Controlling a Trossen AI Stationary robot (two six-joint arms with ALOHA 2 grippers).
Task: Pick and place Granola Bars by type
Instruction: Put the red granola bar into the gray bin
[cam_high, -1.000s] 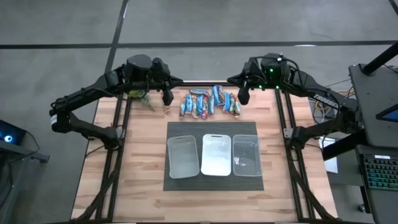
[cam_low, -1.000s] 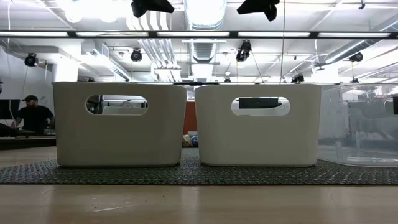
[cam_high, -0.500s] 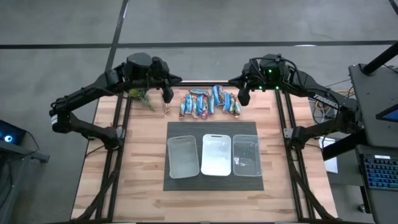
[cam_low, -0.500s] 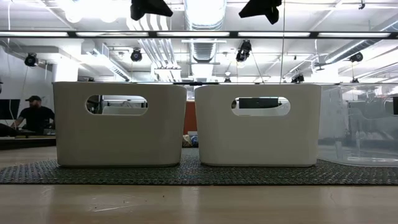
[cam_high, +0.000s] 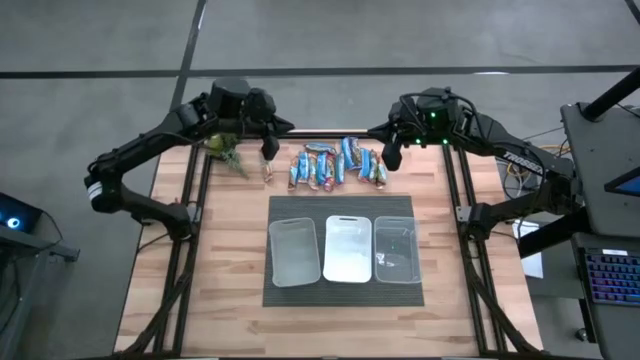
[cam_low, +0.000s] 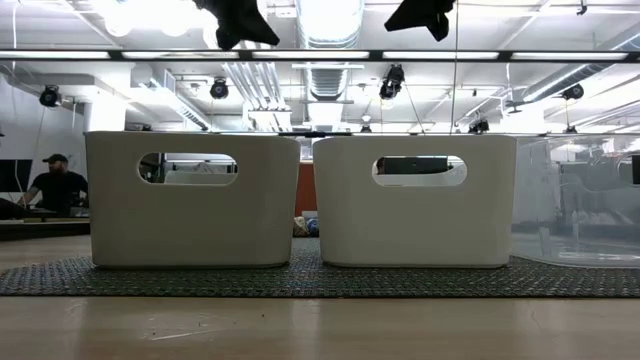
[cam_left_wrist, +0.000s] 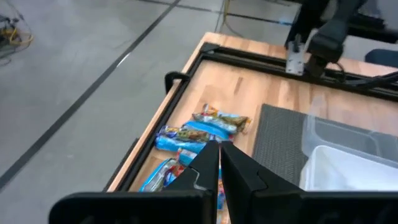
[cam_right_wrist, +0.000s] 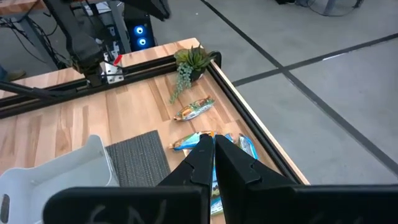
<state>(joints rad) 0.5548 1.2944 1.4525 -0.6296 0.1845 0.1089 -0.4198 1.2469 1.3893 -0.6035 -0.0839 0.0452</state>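
Observation:
The granola bars (cam_high: 335, 166) lie in a tight row on the wood near the table's far edge, in blue, red-orange and tan wrappers. One tan bar (cam_high: 267, 171) lies apart at the row's left end. My left gripper (cam_high: 268, 152) hangs shut in the air over that lone bar. My right gripper (cam_high: 392, 157) hangs shut just past the row's right end. The left wrist view shows bars (cam_left_wrist: 202, 127) beyond the shut gripper (cam_left_wrist: 219, 149). In the right wrist view the lone bar (cam_right_wrist: 194, 109) lies beyond the shut gripper (cam_right_wrist: 212, 144). Neither gripper touches anything.
Three rectangular bins (cam_high: 295, 250) (cam_high: 348, 248) (cam_high: 395, 248) stand side by side on a dark mat (cam_high: 340, 205) at the table's middle. A small green plant (cam_high: 225, 152) sits at the far left, next to the lone bar. Black rails (cam_high: 190, 240) run along the table's sides. A person (cam_low: 52, 185) sits far behind.
My left arm has shifted slightly toward the table's far edge, and its gripper shows a little lower in the low view. The bars and bins have not moved.

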